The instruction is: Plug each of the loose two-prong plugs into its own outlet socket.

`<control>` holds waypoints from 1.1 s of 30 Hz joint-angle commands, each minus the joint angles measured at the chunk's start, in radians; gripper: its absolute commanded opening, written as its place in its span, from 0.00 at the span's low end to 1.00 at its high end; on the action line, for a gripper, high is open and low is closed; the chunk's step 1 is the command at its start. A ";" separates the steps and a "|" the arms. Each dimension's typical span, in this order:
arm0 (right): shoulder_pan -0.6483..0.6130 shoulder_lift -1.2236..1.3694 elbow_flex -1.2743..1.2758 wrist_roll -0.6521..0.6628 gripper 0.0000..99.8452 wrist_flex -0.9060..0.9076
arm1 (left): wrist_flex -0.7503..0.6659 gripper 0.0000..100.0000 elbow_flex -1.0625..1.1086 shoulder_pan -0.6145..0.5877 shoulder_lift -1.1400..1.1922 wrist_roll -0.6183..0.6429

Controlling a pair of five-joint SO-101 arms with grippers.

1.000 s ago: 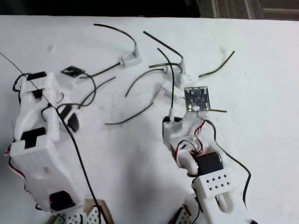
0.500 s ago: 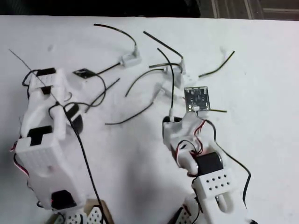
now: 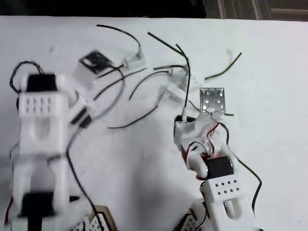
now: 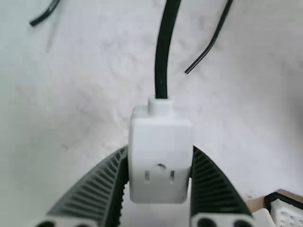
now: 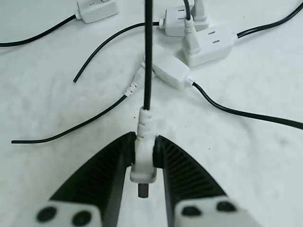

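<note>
My left gripper [image 4: 160,163] is shut on a white outlet socket [image 4: 160,137] with two slots facing the camera; its black cable runs away over the white table. In the high view the left arm [image 3: 41,125] stands at the left. My right gripper [image 5: 143,142] is shut on a slim white two-prong plug [image 5: 142,163], whose black cable [image 5: 147,56] rises straight ahead. Seen from above, the right gripper [image 3: 185,123] sits at mid-table. Beyond it lies a socket with a plug in it [image 5: 208,45].
More white sockets and plugs lie at the far middle [image 3: 134,60] [image 3: 177,78] [image 5: 97,9] [image 5: 171,71]. Loose black cables [image 3: 134,120] curl across the table between the arms. A brown board [image 3: 101,216] sits at the near edge.
The left arm has swung and shifted towards the far side, carrying the socket and its cable along. The right arm has edged a little to the right with the plug.
</note>
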 commanded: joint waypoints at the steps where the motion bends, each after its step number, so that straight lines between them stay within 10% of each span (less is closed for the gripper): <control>1: 0.013 -0.012 -0.009 0.000 0.02 -0.024 | 0.003 0.10 0.087 0.120 -0.283 0.064; 6: 0.013 -0.012 -0.009 0.000 0.02 -0.024 | -0.054 0.30 0.210 0.131 -0.529 0.184; 17: 0.013 -0.012 -0.008 0.000 0.02 -0.024 | -0.086 0.29 0.419 0.128 -0.636 0.155; 33: 0.012 -0.012 0.003 0.000 0.02 -0.025 | -0.505 0.24 0.937 0.116 -0.634 0.015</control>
